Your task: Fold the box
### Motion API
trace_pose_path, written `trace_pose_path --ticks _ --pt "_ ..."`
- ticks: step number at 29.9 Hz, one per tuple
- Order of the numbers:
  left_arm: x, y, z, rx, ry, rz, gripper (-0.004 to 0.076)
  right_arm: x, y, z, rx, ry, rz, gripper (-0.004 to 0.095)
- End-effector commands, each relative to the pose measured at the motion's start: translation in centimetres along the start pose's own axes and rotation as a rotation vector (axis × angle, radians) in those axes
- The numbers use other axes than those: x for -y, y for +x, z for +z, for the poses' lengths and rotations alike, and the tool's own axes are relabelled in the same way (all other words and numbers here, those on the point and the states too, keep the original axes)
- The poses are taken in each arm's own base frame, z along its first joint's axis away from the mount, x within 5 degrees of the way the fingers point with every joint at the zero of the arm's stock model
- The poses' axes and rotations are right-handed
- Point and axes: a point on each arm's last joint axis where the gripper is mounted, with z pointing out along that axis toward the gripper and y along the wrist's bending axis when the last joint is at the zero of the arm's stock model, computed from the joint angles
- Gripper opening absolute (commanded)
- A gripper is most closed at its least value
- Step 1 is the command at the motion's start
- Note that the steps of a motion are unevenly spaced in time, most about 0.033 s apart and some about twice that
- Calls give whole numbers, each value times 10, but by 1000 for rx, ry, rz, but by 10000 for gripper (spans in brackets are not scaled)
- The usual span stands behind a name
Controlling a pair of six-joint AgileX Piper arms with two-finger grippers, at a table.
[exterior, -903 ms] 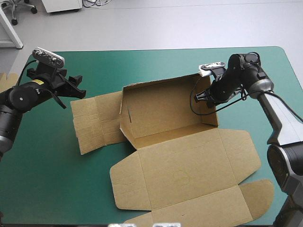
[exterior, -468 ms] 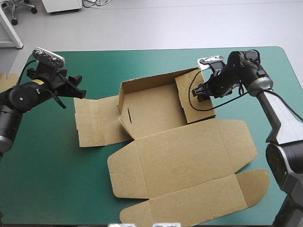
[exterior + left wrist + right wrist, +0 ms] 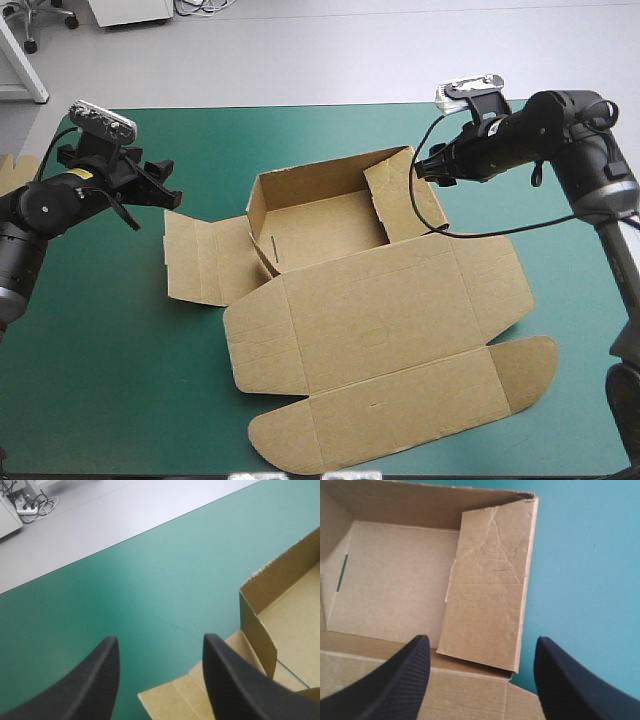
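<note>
Bench (image 3: 90, 380): teal-green cover, with the box lying near its middle.
Spare board (image 3: 12, 172): a brown strip at the bench's left edge, partly behind the left arm.
Left gripper (image 3: 160, 188): black fingers (image 3: 95, 680) apart and empty, over bare cover just beside the box's flat left flap (image 3: 200, 260).
Box (image 3: 370, 320): brown. Far and left walls raised around the floor, right side flap (image 3: 490, 590) leaning inward, wide lid flat toward the near edge.
Right gripper (image 3: 425, 168): fingers (image 3: 400, 680) apart and empty, above the right side flap near the box's far right corner.
</note>
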Motion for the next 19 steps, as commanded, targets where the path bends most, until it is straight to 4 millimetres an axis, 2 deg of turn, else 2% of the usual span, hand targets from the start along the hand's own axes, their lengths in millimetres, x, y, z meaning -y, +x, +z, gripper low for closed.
trace_pose_path --ticks 1,6,12,19 --pt "-3 -18 -16 102 -40 -23 369 -14 2 -23 103 25 -26 559" --pt "-3 -17 -16 99 -37 -23 369 -11 13 13 88 106 -65 560" --pt "-3 -17 -16 97 -35 -23 369 -3 5 54 97 114 -94 665" --pt "-3 -17 -16 97 -35 -23 369 5 5 103 -39 102 -88 677"
